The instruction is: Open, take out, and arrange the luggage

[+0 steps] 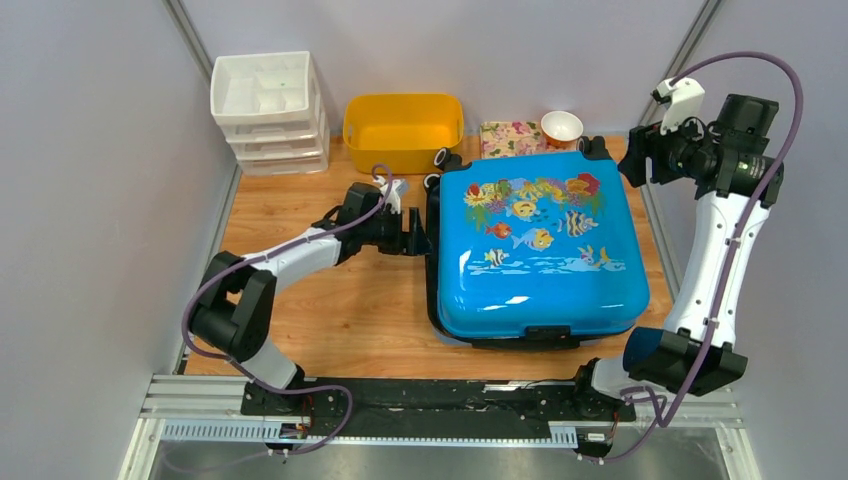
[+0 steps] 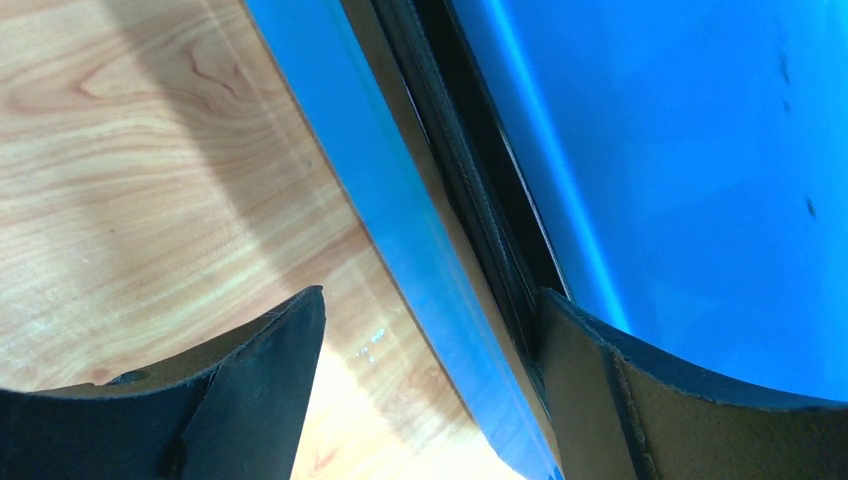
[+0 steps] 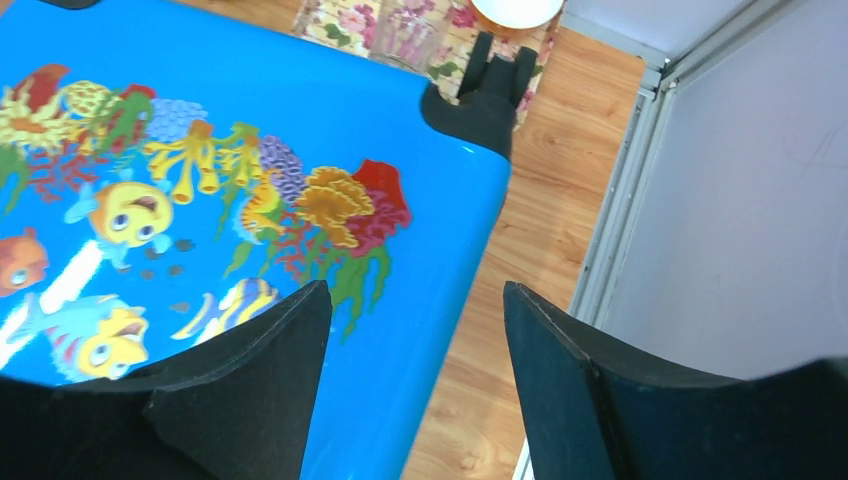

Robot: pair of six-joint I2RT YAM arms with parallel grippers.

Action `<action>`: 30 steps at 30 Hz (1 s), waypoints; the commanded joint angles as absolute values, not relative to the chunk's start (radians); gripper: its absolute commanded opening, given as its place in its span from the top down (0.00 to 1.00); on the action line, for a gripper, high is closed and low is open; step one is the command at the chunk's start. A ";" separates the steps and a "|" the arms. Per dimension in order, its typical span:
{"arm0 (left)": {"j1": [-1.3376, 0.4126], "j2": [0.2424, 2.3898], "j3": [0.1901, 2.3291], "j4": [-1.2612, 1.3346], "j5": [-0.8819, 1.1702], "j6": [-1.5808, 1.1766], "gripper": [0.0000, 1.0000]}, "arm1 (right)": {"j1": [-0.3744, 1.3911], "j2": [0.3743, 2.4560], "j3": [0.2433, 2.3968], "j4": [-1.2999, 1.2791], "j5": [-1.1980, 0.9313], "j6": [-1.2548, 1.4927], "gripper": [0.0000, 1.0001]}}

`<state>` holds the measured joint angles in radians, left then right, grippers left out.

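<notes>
Fish-print suitcase [image 1: 540,245] closed, flat on counter [image 1: 340,300], right of centre. Left claw [image 1: 418,238] spread at its left edge, seam between fingers. Right claw [image 3: 415,300] spread above far right corner, gripping nothing.

Wooden table [image 1: 340,310], seemingly pale grey walls [image 1: 90,150].

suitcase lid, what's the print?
The luggage lid is glossy bright blue with cartoon fish and coral. It shows best in the top external view.
</notes>
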<state>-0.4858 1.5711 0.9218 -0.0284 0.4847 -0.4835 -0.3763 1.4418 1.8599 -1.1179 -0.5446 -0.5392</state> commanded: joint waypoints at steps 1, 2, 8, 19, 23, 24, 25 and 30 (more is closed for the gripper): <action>-0.532 1.637 1.028 -0.158 0.264 -0.462 0.15 | -0.345 1.387 1.875 -1.167 -0.554 -0.492 0.30; -0.541 1.667 1.044 -0.211 0.191 -0.463 0.15 | -0.338 1.381 1.876 -1.164 -0.549 -0.492 0.30; -0.581 1.784 1.078 -0.261 0.075 -0.523 0.14 | -0.287 1.348 1.901 -1.184 -0.532 -0.509 0.28; -0.546 1.758 0.813 0.401 0.644 -0.760 0.10 | -0.226 1.299 1.878 -1.259 -0.620 -0.581 0.28; -0.541 1.680 0.877 0.403 0.676 -0.736 0.10 | -0.137 1.292 1.904 -1.313 -0.600 -0.623 0.28; -0.545 1.671 0.912 0.384 0.675 -0.724 0.10 | -0.109 1.290 1.916 -1.337 -0.592 -0.630 0.28; -0.549 1.660 0.925 0.352 0.666 -0.700 0.10 | -0.045 1.287 1.917 -1.345 -0.562 -0.634 0.28; -0.581 1.606 0.991 0.258 0.630 -0.644 0.10 | 0.181 1.262 1.904 -1.347 -0.436 -0.637 0.29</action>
